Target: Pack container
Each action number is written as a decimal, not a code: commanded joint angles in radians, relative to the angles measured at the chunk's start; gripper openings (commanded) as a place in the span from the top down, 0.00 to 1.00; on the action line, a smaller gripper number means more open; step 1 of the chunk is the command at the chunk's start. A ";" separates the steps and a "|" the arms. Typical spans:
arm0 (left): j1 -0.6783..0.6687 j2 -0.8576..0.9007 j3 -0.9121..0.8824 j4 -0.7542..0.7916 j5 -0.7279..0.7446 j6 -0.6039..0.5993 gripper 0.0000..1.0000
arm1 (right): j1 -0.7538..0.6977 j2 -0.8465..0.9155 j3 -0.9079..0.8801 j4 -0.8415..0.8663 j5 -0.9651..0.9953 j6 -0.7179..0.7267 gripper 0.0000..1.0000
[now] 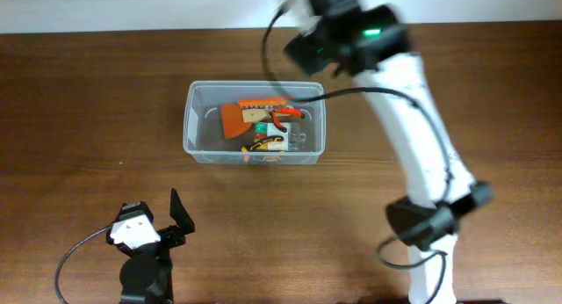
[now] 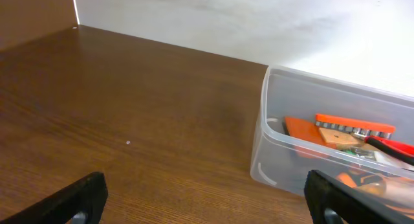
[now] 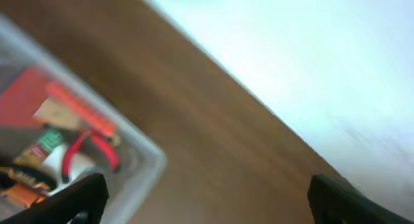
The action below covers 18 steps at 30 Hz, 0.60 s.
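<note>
The clear plastic container [image 1: 202, 119] stands on the wooden table at centre back. It holds an orange flat piece [image 1: 235, 119], an orange bit holder, red-handled pliers [image 1: 285, 116] and a yellow-black tool [image 1: 266, 144]. It also shows in the left wrist view [image 2: 278, 146] and, blurred, in the right wrist view [image 3: 139, 179]. My left gripper [image 2: 207, 201] is open and empty, low over the table near the front left, short of the container. My right gripper [image 3: 207, 198] is open and empty, raised above the container's far right corner; the overhead view shows only its wrist [image 1: 338, 36].
The white wall runs along the table's far edge [image 1: 132, 32]. The right arm's white link [image 1: 421, 137] slants across the table's right side to its base [image 1: 430, 225]. The left arm's wrist and cable [image 1: 140, 251] sit at the front left.
</note>
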 commanded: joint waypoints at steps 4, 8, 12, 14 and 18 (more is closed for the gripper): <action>-0.004 -0.005 -0.004 -0.001 -0.004 0.009 0.01 | -0.011 -0.052 0.011 -0.060 0.019 0.358 0.02; -0.004 -0.005 -0.004 -0.001 -0.003 0.009 0.01 | 0.019 -0.078 0.011 -0.052 -0.105 0.378 0.02; -0.004 -0.005 -0.004 -0.001 -0.004 0.009 0.01 | 0.054 -0.083 0.011 -0.084 -0.205 0.313 0.02; -0.004 -0.005 -0.004 -0.001 -0.004 0.009 0.01 | 0.056 -0.083 0.011 -0.084 -0.182 0.309 0.02; -0.004 -0.005 -0.004 -0.001 -0.003 0.009 0.01 | 0.054 -0.103 0.011 -0.082 -0.176 0.241 0.02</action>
